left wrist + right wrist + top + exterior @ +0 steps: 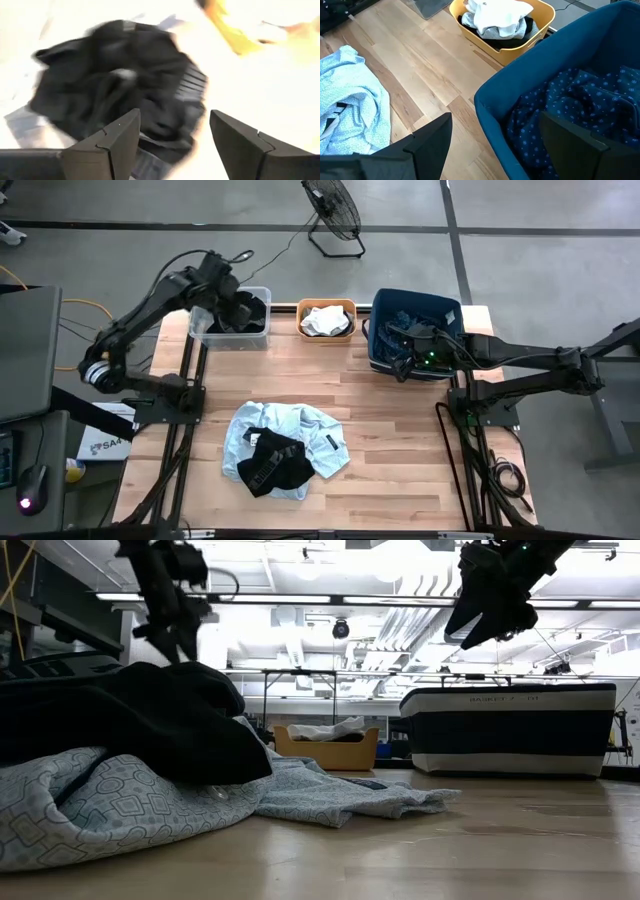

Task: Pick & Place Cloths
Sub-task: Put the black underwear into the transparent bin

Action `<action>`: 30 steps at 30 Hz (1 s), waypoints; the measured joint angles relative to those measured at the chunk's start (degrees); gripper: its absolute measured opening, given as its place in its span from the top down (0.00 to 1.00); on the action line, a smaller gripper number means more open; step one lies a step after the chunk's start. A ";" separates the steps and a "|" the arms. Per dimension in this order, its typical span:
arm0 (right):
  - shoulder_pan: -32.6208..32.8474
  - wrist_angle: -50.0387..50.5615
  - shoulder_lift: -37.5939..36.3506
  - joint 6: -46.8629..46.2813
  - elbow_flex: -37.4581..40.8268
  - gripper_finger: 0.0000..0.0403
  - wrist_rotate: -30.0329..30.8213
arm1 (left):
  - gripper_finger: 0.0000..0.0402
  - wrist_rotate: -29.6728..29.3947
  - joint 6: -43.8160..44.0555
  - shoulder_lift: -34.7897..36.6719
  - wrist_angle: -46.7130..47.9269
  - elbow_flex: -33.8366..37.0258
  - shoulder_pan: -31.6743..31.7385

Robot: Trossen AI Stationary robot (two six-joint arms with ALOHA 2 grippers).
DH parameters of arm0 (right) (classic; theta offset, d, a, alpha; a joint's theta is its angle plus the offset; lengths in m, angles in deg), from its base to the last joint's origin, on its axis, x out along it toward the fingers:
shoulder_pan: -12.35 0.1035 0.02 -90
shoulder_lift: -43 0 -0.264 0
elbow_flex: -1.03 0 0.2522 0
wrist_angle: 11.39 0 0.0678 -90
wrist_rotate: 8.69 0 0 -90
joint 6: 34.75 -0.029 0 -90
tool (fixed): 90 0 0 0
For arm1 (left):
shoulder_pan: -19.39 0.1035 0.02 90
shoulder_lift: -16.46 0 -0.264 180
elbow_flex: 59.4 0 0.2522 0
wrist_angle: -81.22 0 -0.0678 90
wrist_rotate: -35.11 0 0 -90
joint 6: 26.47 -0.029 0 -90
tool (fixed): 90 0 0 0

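Hanging over the clear bin [262,332], the left gripper [172,142] had its fingers apart and empty above a black cloth [115,90]. The right gripper [495,145] (also spread, holding nothing) was over the blue bin [520,75] with the dotted navy cloth [580,100]. A light blue cloth [318,430] lay on the table [400,450].

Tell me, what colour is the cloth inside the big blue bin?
Navy with small dots, clearest in the right wrist view.

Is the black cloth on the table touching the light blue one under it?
Touching. The high view shows the black cloth lying on the light blue cloth; the low view shows it resting directly on that fabric with no gap.
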 joint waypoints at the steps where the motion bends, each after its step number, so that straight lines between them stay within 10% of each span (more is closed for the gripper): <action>1: 0.00 0.02 0.00 -0.01 0.00 0.28 0.00 | 0.42 1.47 -1.18 1.03 0.76 0.00 -0.85; 13: 0.00 0.00 0.00 -0.01 0.00 0.28 0.00 | 0.42 8.51 -4.63 4.74 8.56 1.88 -23.56; 30: 0.00 0.00 0.02 -0.05 0.00 0.28 0.00 | 0.42 8.48 -0.13 4.70 -6.70 17.81 -52.54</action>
